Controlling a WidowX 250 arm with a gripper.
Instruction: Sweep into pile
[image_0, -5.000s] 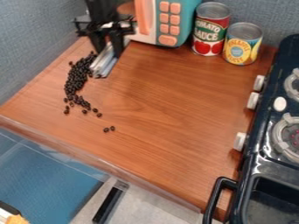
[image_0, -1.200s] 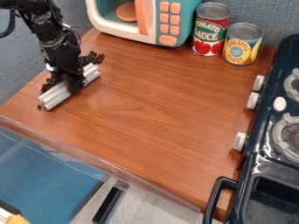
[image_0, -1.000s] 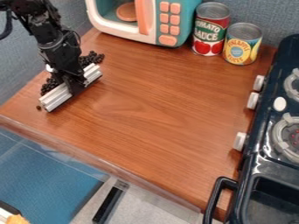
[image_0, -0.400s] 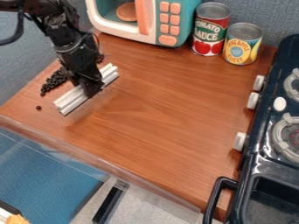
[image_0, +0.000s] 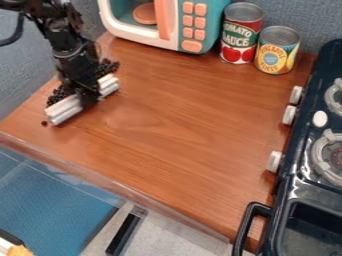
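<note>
From where I stood, the black robot arm (image_0: 63, 42) came in from the upper left and angled down over the far left part of the reddish-brown wooden bench (image_0: 170, 120). Its black two-finger gripper (image_0: 87, 97) hung low there, the fingers drawn in around the middle of a long, white, ribbed bar (image_0: 65, 111), whose two ends stuck out on either side. The bar lay slantwise, one end toward the front edge of the bench and the other toward the back.

The small, round, black beans (image_0: 59, 95) were mostly bunched along the bar's wall side, partly hidden by the arm, with another dark clump of them past the arm near the bar's back end. A single bean (image_0: 44, 123) sat by itself just beside the bar's front end.

At the back of the bench stood a teal and white toy microwave (image_0: 175, 45) with peach buttons and a peach handle. To its right, two tins stood upright side by side: a red and green tomato tin (image_0: 241, 37) and a shorter yellow and blue pineapple tin (image_0: 276, 52). Along the right side ran a black toy stove (image_0: 297, 187) with pale knobs and grey burner rings, well apart from the beans.
</note>
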